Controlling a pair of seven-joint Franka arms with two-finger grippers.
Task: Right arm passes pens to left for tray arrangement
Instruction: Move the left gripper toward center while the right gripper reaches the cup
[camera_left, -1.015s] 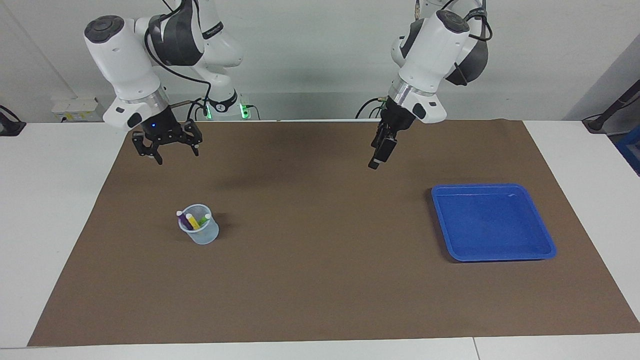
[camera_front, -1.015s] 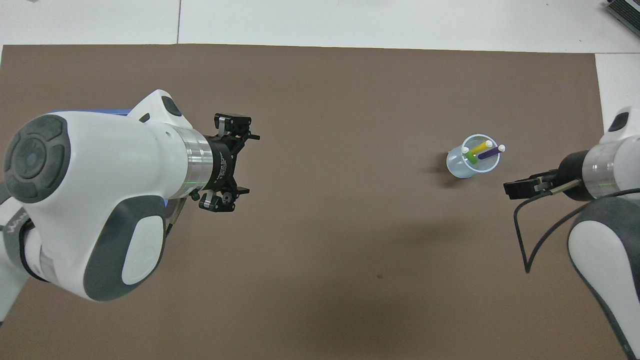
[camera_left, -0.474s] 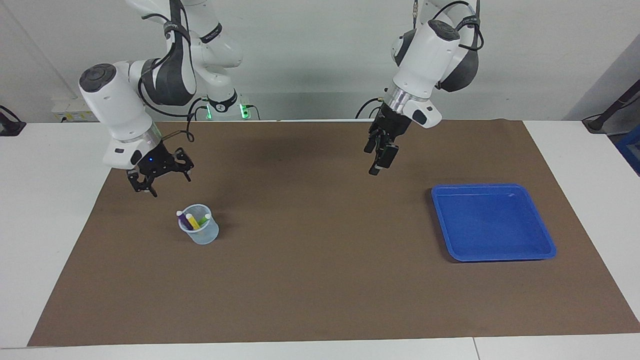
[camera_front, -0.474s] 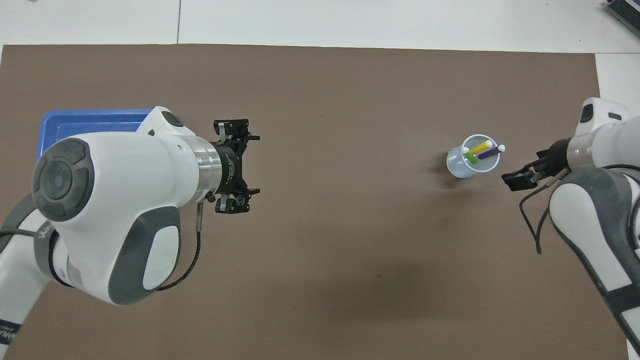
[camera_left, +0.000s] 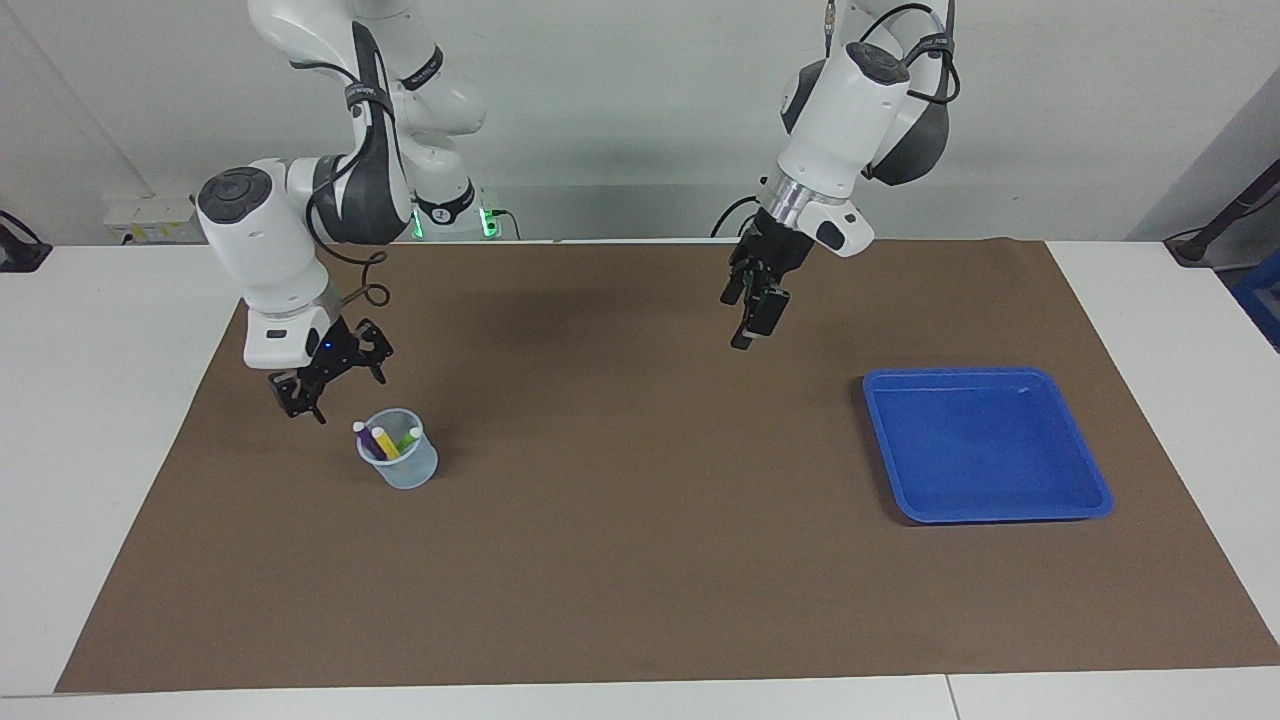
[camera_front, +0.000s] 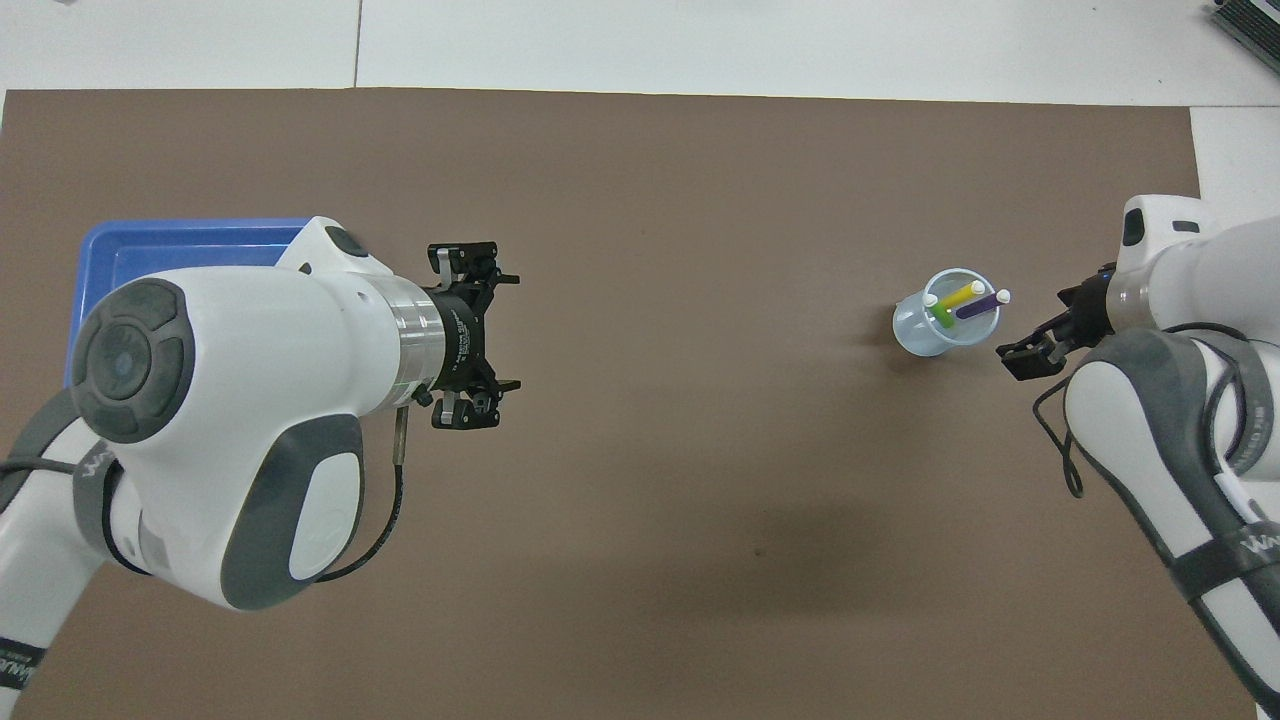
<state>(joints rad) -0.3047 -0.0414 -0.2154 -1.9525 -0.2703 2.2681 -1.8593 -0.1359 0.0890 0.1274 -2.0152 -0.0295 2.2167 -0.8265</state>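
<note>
Three pens stand in a small translucent cup (camera_left: 408, 472): purple (camera_left: 367, 437), yellow (camera_left: 385, 444) and green (camera_left: 408, 438). The cup also shows in the overhead view (camera_front: 914, 336), with the purple pen (camera_front: 980, 304), the yellow pen (camera_front: 960, 296) and the green pen (camera_front: 941, 319). My right gripper (camera_left: 335, 393) hangs open and empty, low beside the cup toward the right arm's end, apart from it; it also shows in the overhead view (camera_front: 1027, 357). My left gripper (camera_left: 746, 333) waits open and empty above the mat's middle (camera_front: 482, 335). The blue tray (camera_left: 985, 445) lies empty toward the left arm's end.
A brown mat (camera_left: 640, 580) covers most of the white table. In the overhead view the left arm hides much of the tray (camera_front: 170, 238).
My right gripper has come down and moved toward the cup. My left arm has shifted slightly, and its gripper stays over the mat's middle.
</note>
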